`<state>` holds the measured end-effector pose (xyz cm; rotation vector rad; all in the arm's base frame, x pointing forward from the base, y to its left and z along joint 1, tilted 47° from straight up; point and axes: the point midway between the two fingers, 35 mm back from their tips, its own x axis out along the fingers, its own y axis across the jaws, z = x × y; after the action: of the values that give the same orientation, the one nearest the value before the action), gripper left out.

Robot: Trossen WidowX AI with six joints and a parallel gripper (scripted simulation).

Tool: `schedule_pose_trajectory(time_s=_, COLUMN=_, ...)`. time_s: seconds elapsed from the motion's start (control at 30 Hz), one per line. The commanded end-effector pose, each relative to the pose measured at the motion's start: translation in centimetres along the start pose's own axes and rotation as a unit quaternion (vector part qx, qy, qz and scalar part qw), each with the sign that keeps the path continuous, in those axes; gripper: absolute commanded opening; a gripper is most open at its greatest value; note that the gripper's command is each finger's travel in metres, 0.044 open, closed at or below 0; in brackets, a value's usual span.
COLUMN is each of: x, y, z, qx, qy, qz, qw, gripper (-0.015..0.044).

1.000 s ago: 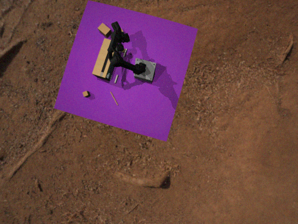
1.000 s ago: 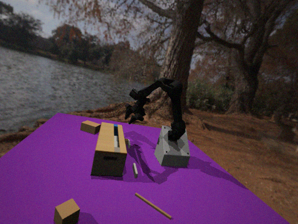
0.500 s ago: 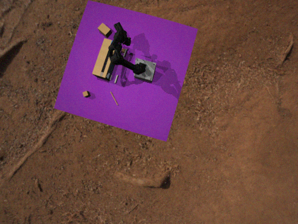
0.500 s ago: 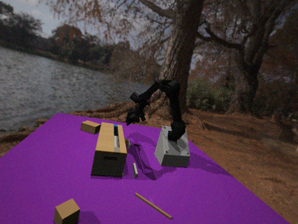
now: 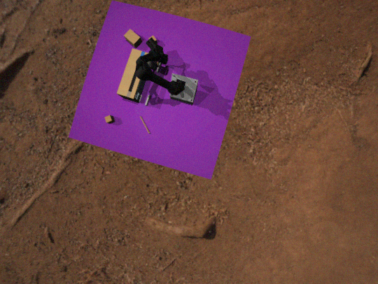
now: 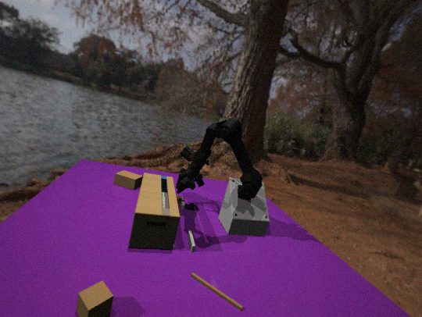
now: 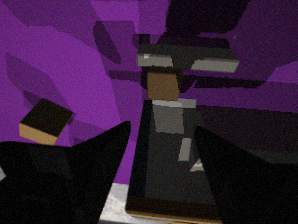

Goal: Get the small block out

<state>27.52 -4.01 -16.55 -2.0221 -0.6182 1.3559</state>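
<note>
The tan-topped box [image 5: 127, 78] [image 6: 150, 195] stands upright, its clear front facing the arm's base. In the wrist view its dark front [image 7: 162, 170] runs below a small brown block [image 7: 163, 86]. That block appears outside the box, between its front and a short pale bar [image 7: 215, 65]; whether it touches either cannot be told. My gripper [image 6: 189, 185] [image 7: 162, 128] is part open and empty, above the table beside the far part of the box front. The block is beyond the fingertips in the wrist view. The arm mostly hides this area from above.
A larger tan block [image 5: 132, 38] [image 6: 126, 180] and a smaller one [image 5: 152, 37] [image 7: 44, 120] lie past the box's far end. Another block [image 5: 109, 119] [image 6: 94, 298], a pale strip [image 5: 147, 100] [image 6: 191, 240] and a thin stick [image 5: 145, 124] [image 6: 216, 291] lie towards the near side.
</note>
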Motion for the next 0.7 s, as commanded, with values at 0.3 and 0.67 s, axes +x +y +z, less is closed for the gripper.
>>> schedule_pose_trajectory(time_s=0.3, x=2.2, y=0.0, z=1.1, qx=0.006, qy=-0.004, qz=-0.004, qw=1.000, gripper=0.0285)
schedule_pose_trajectory(time_s=0.67, x=3.8, y=0.0, z=1.9, qx=0.006, qy=-0.004, qz=-0.005, qw=1.000, gripper=0.0285)
